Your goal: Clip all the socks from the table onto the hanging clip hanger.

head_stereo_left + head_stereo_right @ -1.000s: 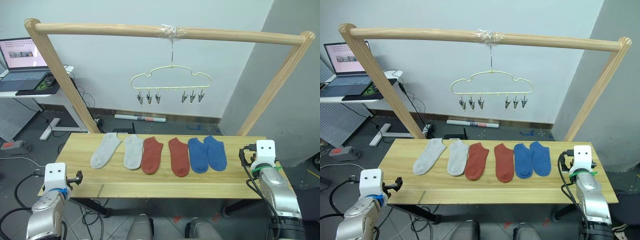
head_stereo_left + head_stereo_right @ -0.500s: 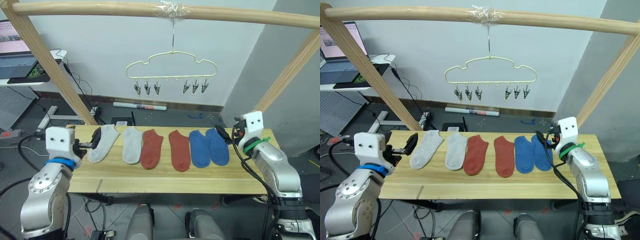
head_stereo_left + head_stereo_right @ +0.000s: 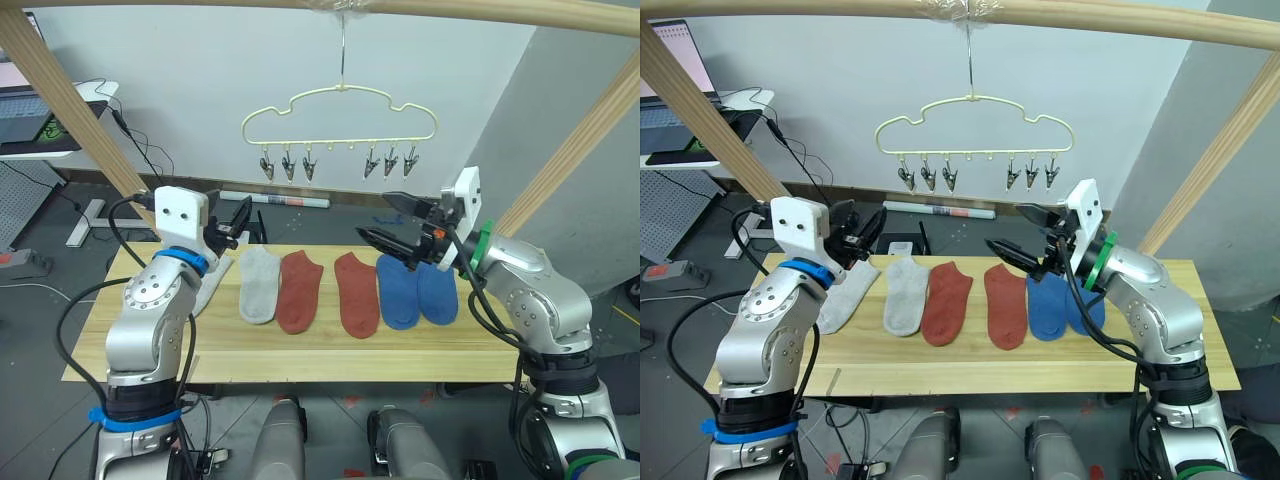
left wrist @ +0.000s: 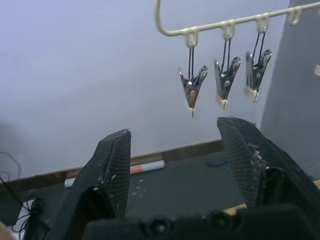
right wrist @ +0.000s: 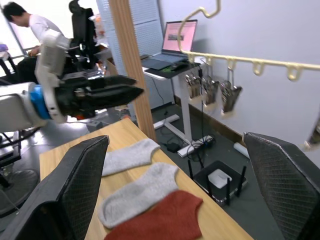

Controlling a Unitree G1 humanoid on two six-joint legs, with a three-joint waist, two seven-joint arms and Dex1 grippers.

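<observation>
- Head views: six socks (image 3: 340, 290) lie in a row on the table (image 3: 300, 350), grey, rust red, blue; the clip hanger (image 3: 340, 125) hangs from the wooden pole (image 3: 970, 12) above them; the left gripper (image 3: 236, 218) is raised over the grey socks, fingers spread; the right gripper (image 3: 392, 222) is raised over the blue socks, fingers spread, empty.
- Left wrist view: fingers (image 4: 112, 167) spread, empty; three clips (image 4: 225, 82) hang ahead.
- Right wrist view: fingers (image 5: 82, 175) wide apart; grey socks (image 5: 135, 190) and the left gripper lie beyond.

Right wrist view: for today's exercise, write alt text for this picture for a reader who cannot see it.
The right gripper is open above the table, where two grey socks and a rust red sock lie. The left gripper is raised opposite, and the clip hanger hangs above.
</observation>
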